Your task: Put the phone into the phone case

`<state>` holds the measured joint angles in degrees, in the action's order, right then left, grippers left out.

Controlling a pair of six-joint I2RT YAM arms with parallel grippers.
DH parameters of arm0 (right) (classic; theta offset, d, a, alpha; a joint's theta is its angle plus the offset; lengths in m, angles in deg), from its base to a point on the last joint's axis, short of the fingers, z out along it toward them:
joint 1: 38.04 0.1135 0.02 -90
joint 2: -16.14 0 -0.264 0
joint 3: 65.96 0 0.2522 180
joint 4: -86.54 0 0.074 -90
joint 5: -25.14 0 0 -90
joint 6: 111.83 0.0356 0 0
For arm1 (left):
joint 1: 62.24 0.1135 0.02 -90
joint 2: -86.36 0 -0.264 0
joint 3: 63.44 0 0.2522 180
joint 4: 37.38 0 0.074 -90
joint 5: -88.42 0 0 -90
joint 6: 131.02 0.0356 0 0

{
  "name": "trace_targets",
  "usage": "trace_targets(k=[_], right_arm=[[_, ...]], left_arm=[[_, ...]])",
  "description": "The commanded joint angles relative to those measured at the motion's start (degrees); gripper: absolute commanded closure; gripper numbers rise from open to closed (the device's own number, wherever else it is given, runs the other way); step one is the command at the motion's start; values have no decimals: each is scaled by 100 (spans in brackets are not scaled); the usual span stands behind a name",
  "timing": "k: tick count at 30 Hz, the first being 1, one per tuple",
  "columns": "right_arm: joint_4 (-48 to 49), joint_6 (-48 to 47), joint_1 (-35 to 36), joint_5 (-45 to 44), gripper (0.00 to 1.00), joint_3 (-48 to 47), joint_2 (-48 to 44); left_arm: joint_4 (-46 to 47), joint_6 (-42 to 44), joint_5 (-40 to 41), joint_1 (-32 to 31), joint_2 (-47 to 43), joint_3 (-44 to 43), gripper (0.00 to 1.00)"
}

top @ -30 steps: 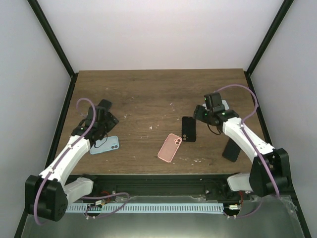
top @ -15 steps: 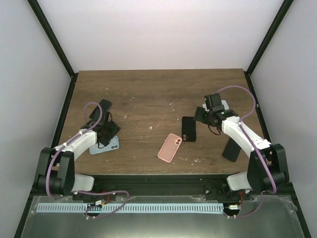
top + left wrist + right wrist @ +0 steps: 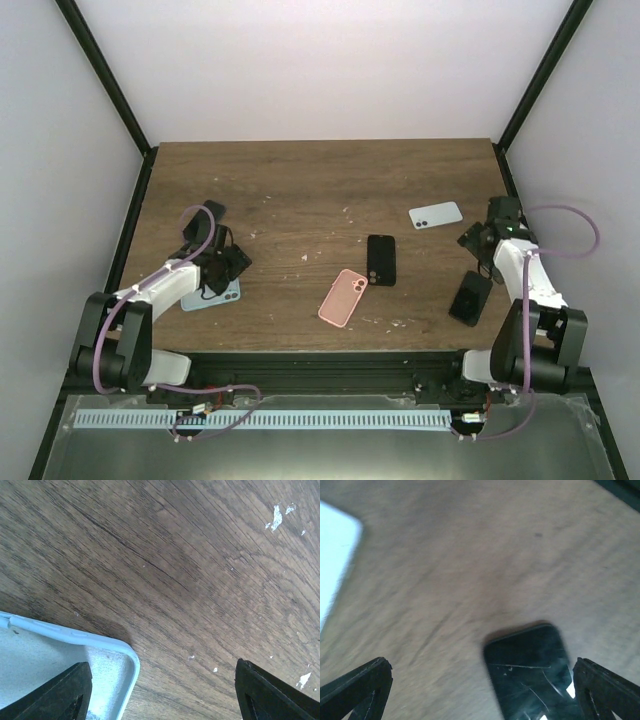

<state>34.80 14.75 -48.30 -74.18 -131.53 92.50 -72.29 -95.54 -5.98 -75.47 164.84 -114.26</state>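
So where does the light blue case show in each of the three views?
Top external: the light blue case lies at the table's left side, beside the left gripper.
Left wrist: the case fills the bottom left corner, one rounded corner showing.
Right wrist: not in it.
Shared landmark: the left gripper, whose fingers frame the left wrist view.

The worktop (image 3: 300, 175) is showing matt, grainy wood with pale flecks; the blue case (image 3: 55, 660) is looking smooth, matt plastic; the black phone (image 3: 530, 665) is gleaming glossy, scratched.
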Motion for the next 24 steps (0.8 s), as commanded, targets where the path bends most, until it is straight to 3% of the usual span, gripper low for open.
trace_targets(k=[1, 10, 19, 24], right_arm=[[-457, 356, -600, -294, 0, 226, 49], [-387, 980, -731, -168, 0, 682, 641], [309, 499, -633, 573, 0, 1159, 384], [649, 141, -121, 1004, 0, 1181, 173]], left_arm=[[-129, 280, -41, -20, -110, -198, 20], [-632, 468, 3, -56, -654, -399, 19], [-859, 810, 249, -67, -1269, -468, 19], [-967, 1073, 303, -70, -1579, -618, 19]])
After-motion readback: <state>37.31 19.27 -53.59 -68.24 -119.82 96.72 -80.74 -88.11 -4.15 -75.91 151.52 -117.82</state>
